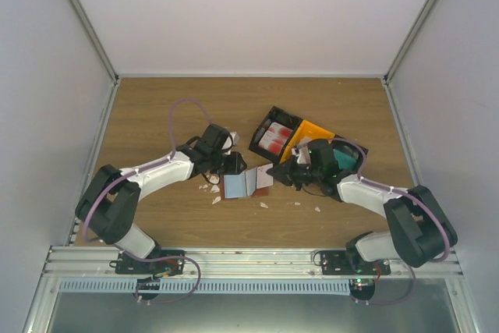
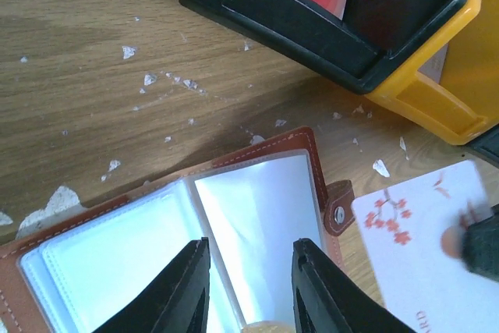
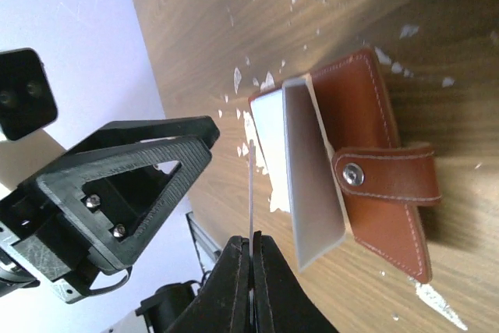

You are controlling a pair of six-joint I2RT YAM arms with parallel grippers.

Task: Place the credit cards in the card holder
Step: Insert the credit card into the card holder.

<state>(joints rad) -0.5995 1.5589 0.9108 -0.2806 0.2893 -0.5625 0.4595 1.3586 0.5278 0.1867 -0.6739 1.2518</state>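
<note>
The reddish-brown card holder lies open on the table, its pale blue-grey pockets facing up and the snap tab at its right. My left gripper is open, its fingers low over the right-hand pocket page. My right gripper is shut on a pale card with red blossoms, held edge-on beside the raised pocket page. In the top view it is at the holder's right edge. A red-and-white card lies in the black bin.
The black bin and the orange bin stand just behind and to the right of the holder. Something teal shows by the right arm. Small white scraps lie scattered on the wood around the holder.
</note>
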